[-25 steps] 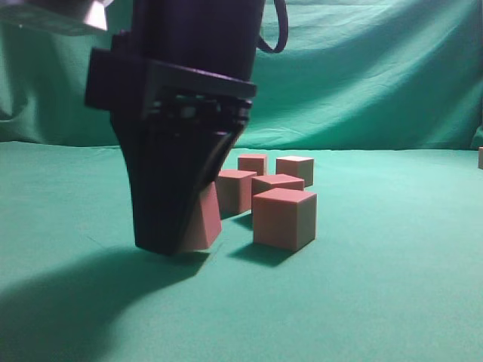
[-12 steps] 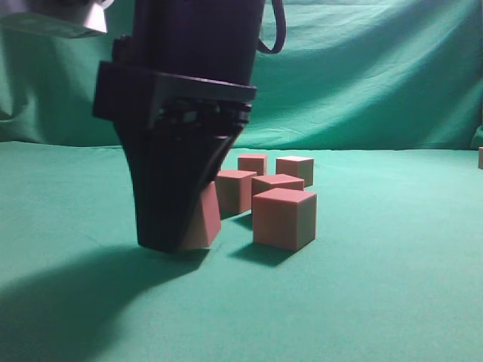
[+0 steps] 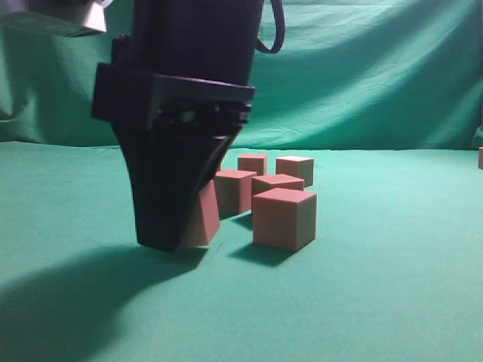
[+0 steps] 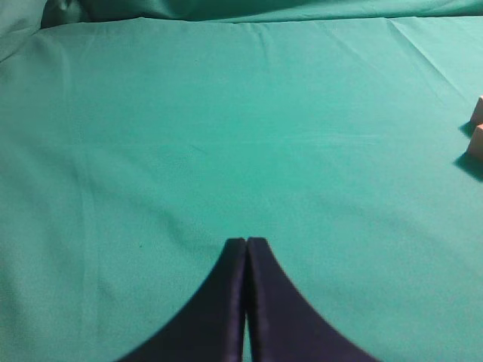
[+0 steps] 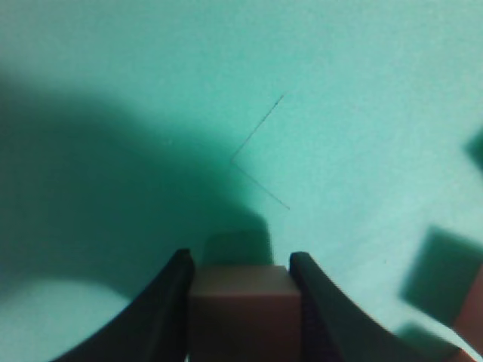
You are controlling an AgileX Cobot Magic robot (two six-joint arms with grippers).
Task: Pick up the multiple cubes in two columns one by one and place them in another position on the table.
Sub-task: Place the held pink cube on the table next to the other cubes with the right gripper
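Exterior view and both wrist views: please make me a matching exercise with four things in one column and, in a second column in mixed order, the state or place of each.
Column one:
1. right gripper
2. left gripper
3. held cube
4. nearest free cube

Column two:
A. rests flat on the table, to the right of the big black gripper in the exterior view
B. jaws pressed together, nothing between them
C. tilted, between the black jaws
D. jaws closed on a cube

Right pairs: 1-D, 2-B, 3-C, 4-A
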